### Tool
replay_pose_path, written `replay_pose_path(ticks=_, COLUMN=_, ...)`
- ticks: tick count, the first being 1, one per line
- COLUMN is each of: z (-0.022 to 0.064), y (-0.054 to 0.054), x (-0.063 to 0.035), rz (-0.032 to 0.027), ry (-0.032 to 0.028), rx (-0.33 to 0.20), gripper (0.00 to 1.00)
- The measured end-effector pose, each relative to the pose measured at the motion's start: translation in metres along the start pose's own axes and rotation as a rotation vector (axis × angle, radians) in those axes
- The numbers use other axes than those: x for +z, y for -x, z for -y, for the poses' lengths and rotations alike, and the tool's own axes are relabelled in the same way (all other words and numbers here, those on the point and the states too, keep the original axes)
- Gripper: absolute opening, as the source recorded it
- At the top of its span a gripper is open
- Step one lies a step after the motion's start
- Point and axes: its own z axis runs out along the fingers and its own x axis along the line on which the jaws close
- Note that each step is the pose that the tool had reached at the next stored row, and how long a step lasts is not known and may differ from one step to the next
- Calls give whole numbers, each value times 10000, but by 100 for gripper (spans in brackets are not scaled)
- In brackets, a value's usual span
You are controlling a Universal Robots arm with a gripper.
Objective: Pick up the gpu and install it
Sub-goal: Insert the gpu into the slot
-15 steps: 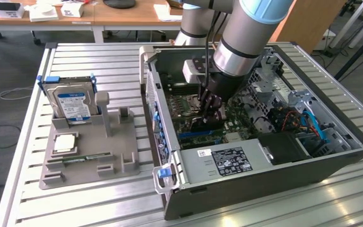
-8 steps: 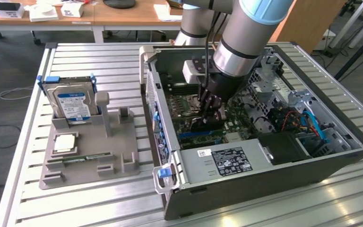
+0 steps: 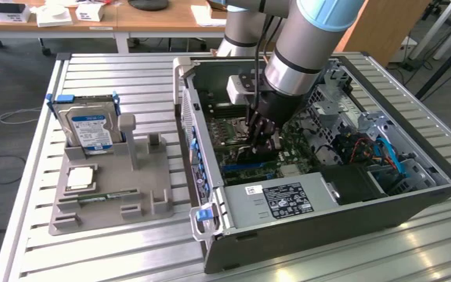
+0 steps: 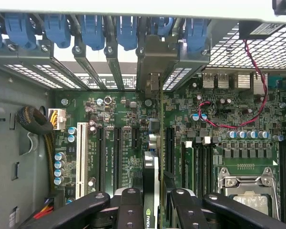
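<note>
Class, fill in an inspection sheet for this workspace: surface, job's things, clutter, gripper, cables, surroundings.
Surface: slatted metal table carrying an open computer case and a grey parts holder.
Job's things: gpu edge-on over the motherboard; whether it is seated cannot be told.
Clutter: hard drive and RAM stick in the holder.
Gripper: gripper inside the case, shut on the gpu.
Cables: red-black wire over the board; sleeved bundle beside it.
Surroundings: wooden desk behind the table.
</note>
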Motion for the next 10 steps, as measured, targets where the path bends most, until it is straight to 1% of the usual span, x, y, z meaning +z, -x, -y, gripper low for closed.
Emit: replay_pose_path(ticks=10, z=-1, y=0, x=9, rz=2, ry=-1, rx=0, gripper=27)
